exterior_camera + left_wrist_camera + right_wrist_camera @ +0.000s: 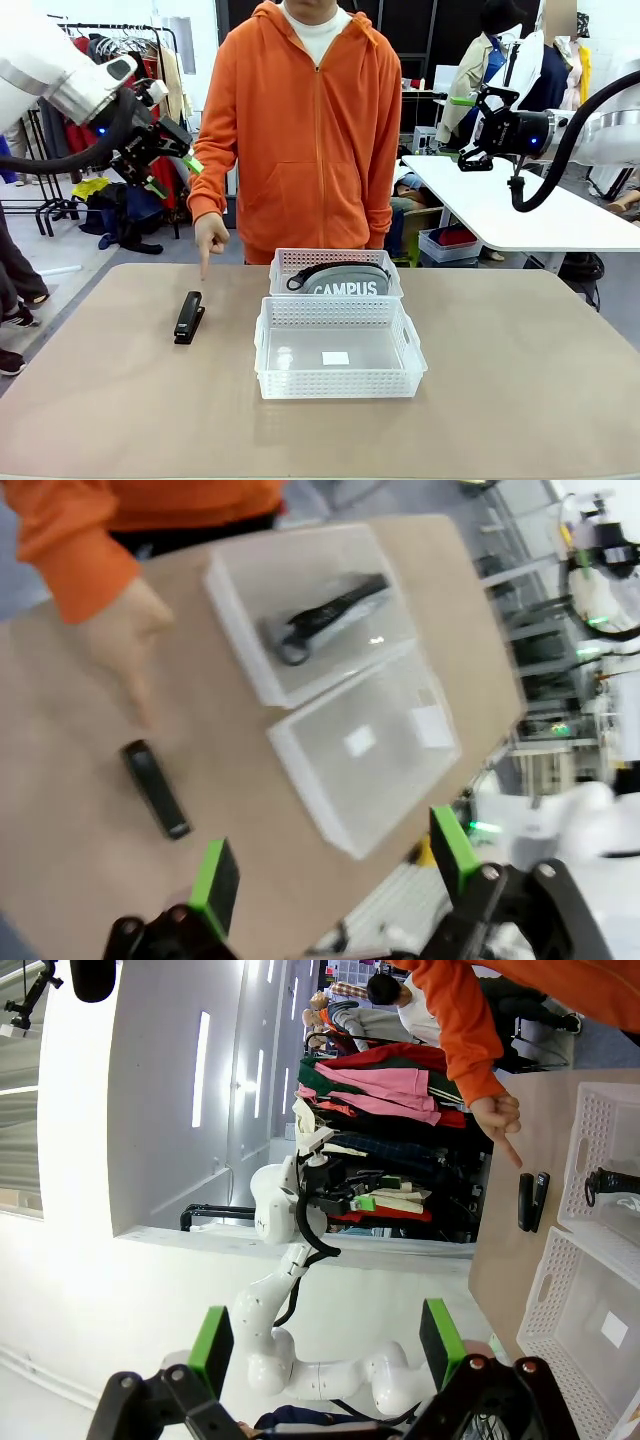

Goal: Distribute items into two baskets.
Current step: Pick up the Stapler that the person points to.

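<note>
Nearest, the empty basket [340, 383] sits lower centre; the stapler [189, 317] left of it looks stiff and light, so my wide-open left gripper [333, 865] should pinch its sides.

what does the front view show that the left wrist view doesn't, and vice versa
Front view adds: the white "CAMPUS" lettering on the grey fabric zip pouch, and the right gripper held high, open.
Left wrist view adds: the left gripper with its open green pads close up, looking down into both baskets.
Both: the small black stapler on the table, the person's hand pointing at it, the pouch in the farther translucent white lattice basket, the nearer basket with a white sticker on its floor.
</note>
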Robot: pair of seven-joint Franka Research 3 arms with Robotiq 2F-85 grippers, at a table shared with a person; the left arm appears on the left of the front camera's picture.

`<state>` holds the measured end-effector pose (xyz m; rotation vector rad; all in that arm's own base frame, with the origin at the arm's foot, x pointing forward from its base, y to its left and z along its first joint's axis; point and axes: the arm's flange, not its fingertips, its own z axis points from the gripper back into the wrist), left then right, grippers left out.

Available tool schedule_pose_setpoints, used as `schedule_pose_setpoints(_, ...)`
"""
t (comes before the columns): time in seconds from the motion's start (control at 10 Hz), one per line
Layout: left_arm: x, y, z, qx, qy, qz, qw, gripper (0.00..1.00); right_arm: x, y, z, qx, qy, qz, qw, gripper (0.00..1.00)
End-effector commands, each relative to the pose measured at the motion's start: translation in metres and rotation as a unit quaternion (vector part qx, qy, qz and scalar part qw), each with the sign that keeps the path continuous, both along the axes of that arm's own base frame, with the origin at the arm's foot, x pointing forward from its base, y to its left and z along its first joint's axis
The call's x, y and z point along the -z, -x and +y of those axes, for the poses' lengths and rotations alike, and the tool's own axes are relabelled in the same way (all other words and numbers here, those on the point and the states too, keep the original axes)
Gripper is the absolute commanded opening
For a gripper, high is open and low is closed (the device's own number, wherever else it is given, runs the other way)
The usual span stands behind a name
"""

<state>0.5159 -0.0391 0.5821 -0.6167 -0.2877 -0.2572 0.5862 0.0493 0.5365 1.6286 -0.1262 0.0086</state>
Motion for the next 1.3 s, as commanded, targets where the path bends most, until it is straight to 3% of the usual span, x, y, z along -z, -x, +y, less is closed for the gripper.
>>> schedule_pose_setpoints(0.0,0.012,0.010,-0.022,-0.042,-0.078,-0.027,0.996,1.00,-0.002,0.000,-0.001,0.005,-0.005,0.004,1.000,1.00)
schedule_pose_setpoints(0.3,0.035,0.016,-0.048,-0.038,-0.166,-0.042,0.985,1.00,-0.002,0.000,-0.001,0.005,-0.005,0.004,1.000,1.00)
schedule_pose_setpoints(0.4,0.038,0.015,-0.050,-0.032,-0.164,-0.039,0.985,1.00,-0.002,0.000,-0.001,0.005,-0.005,0.004,1.000,1.00)
schedule_pose_setpoints(0.5,0.037,0.014,-0.053,-0.024,-0.104,-0.030,0.994,1.00,-0.002,0.000,-0.001,0.005,-0.005,0.004,1.000,1.00)
schedule_pose_setpoints(0.6,0.037,0.010,-0.051,-0.021,-0.156,-0.047,0.986,1.00,-0.002,0.000,-0.001,0.005,-0.005,0.004,1.000,1.00)
schedule_pose_setpoints(1.1,0.039,0.011,-0.054,-0.021,-0.150,-0.044,0.988,1.00,-0.002,0.000,-0.001,0.005,-0.005,0.004,1.000,1.00)
schedule_pose_setpoints(1.2,0.047,0.006,-0.066,-0.062,-0.224,-0.041,0.972,1.00,-0.002,0.000,-0.001,0.005,-0.005,0.004,1.000,1.00)
